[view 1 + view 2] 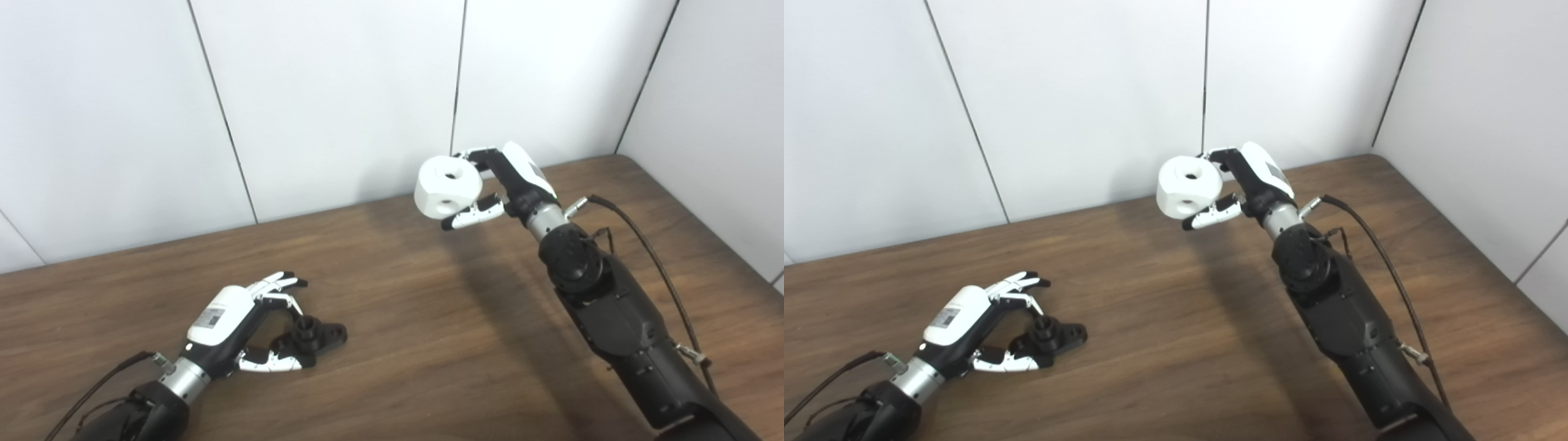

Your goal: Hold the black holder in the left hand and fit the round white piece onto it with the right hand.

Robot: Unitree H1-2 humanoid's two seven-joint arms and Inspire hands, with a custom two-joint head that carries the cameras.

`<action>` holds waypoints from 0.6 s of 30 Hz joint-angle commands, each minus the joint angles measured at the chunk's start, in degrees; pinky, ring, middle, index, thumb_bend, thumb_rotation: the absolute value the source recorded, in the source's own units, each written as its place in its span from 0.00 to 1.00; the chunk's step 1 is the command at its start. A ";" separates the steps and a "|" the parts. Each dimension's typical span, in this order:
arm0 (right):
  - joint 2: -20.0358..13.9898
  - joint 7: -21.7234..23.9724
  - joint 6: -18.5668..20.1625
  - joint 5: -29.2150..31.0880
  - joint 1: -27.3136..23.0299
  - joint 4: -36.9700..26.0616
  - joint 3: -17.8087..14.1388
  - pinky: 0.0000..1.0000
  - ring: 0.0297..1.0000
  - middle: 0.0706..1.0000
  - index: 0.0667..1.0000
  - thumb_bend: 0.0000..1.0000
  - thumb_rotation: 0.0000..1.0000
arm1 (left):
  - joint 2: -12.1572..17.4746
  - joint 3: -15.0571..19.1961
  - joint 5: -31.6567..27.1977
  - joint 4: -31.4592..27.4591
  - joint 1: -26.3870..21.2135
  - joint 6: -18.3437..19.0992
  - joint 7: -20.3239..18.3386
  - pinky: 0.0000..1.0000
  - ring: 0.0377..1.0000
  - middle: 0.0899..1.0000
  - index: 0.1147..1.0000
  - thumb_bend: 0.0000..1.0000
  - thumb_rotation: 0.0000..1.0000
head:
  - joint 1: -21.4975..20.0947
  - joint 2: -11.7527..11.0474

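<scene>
Left eye view
Table: brown wood-grain table (392,318), set against white wall panels (331,92).
Right hand: right hand (499,184) raised well above the table at the far side, arm coming up from the lower right corner.
Right fingers: closed around the round white piece (447,185); upper fingers (474,154) over its far top edge, thumb (471,216) under its lower right edge.
Round white piece: short white cylinder, clear of the table, one hole in the top face and one in the side wall facing the camera.
Left hand: left hand (248,324) low at the near left, resting at table level.
Left fingers: spread apart, curled over the black holder (312,337); thumb lies along its near edge, touching or just beside it; the other fingertips sit above and behind it. Cannot tell whether any grip is made.
Black holder: lying flat on the table, short upright round stub at its middle, well apart from the white piece.

Right eye view
Right hand: right hand (1249,177) clamped on the round white piece (1188,187), held high near the wall seam.
Left hand: left hand (974,334) with fingers apart, cupped around the black holder (1053,339), which sits on the table (1164,343).
Cable: black cable (1384,263) runs along the right forearm.
</scene>
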 commanded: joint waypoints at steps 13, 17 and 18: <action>2.94 10.23 3.98 -2.06 -5.40 -13.31 6.43 0.81 0.87 0.78 0.44 0.52 0.13 | -1.70 -6.07 7.66 4.40 6.02 1.40 -10.23 0.85 0.92 0.85 0.41 0.53 0.06 | 5.87 1.11; 4.78 11.46 3.47 -2.82 -5.50 -13.08 8.30 0.79 0.87 0.77 0.44 0.52 0.13 | -2.42 -6.01 7.43 4.44 5.87 1.40 -10.08 0.84 0.91 0.84 0.41 0.53 0.06 | 7.35 1.32; 5.25 11.85 3.33 -3.16 -5.58 -12.91 8.96 0.79 0.86 0.77 0.44 0.52 0.13 | -2.57 -5.92 7.39 4.36 5.84 1.40 -10.36 0.84 0.91 0.84 0.41 0.53 0.06 | 7.75 1.40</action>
